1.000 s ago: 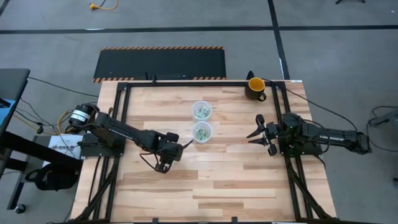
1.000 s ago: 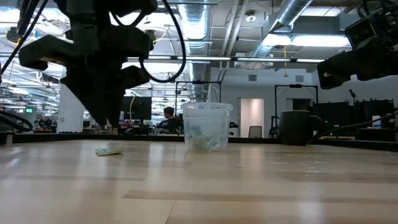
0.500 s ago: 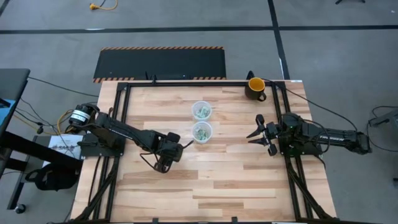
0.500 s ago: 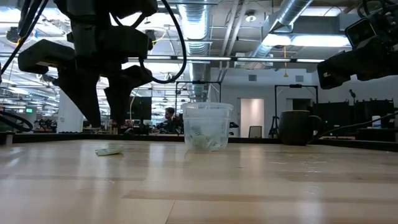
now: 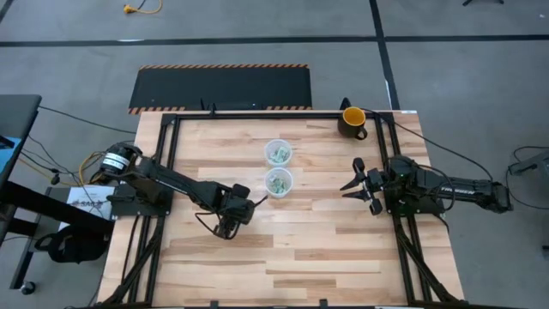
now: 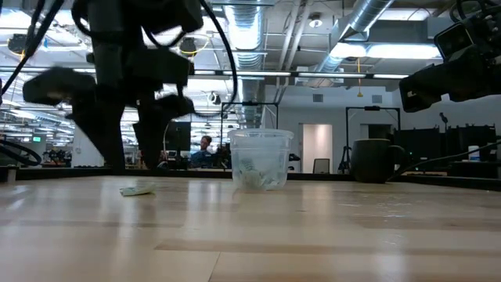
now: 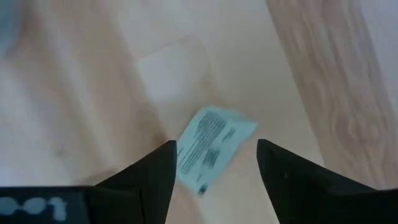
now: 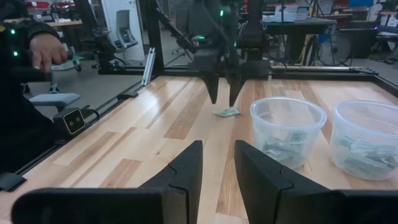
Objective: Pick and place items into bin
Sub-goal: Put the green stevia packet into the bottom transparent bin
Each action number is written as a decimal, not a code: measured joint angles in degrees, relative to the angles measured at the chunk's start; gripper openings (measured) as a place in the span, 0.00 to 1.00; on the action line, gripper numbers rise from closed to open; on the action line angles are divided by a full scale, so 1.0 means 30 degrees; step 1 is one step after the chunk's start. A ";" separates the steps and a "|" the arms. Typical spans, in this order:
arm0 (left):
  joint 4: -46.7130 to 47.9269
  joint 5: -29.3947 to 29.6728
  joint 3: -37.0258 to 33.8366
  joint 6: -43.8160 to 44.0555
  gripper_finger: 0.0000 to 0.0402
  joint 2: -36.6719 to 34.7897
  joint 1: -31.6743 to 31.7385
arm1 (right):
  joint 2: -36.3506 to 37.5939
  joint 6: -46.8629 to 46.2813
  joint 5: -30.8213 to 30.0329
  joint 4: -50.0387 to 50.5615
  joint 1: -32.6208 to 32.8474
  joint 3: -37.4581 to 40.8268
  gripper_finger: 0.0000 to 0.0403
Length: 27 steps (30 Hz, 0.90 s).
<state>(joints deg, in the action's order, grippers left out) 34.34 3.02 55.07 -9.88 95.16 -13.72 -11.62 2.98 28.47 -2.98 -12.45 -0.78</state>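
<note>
One green-and-white packet (image 7: 211, 149) lies flat on the wooden table, left of two clear plastic bins (image 5: 279, 182) (image 5: 278, 153) that hold more packets. My left gripper (image 7: 216, 144) points down just over the loose packet (image 6: 137, 189), open, one finger on either side and not touching it. In the right wrist view the packet (image 8: 227, 112) shows right below those fingers. My right gripper (image 8: 217, 144) waits near the table's right edge (image 5: 352, 178), open with nothing between its fingers.
A dark mug (image 5: 352, 120) with a yellow inside stands at the far right corner. A black frame rail (image 5: 257, 112) runs along the table's far and side edges. A person's hand (image 8: 46, 50) shows beyond the table's front edge. Bare wood lies near the front edge.
My left gripper has opened to about halfway while staying over the loose packet. The packet lies where it was.
</note>
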 joint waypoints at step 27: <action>-0.0438 -0.1283 0.0284 -0.0007 0.39 0.1774 0.0229 | 0.0000 0.0000 -0.0007 0.0000 0.0000 -0.0007 0.22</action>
<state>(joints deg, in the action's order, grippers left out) 33.03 -0.83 55.92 -9.90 100.49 -13.03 -11.62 2.98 28.45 -2.98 -12.45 -0.80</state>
